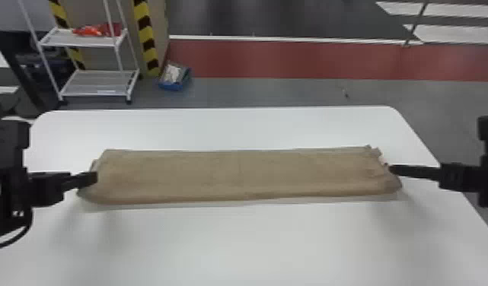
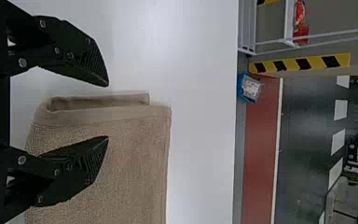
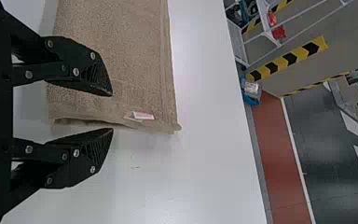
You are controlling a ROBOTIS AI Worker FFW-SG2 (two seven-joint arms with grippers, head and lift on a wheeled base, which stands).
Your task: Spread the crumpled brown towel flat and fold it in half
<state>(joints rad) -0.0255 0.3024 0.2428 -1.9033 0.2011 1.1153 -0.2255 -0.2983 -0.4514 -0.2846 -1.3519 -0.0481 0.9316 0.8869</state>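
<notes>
Our left end effector (image 1: 90, 179) and right end effector (image 1: 393, 169) are partly open, empty, at frame left and right; between them we see the towel (image 1: 239, 175) folded mid-frame on the table (image 1: 254, 243).

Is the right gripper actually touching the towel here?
Cannot tell. In the right wrist view, the right gripper is open, one finger overlapping the towel in the picture, but neither contact nor a gap shows plainly.

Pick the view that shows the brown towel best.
Head view: the brown towel shows end to end, a long folded strip. Left wrist view gives its left end, with layered edges; right wrist view its right end, with a small tag.
</notes>
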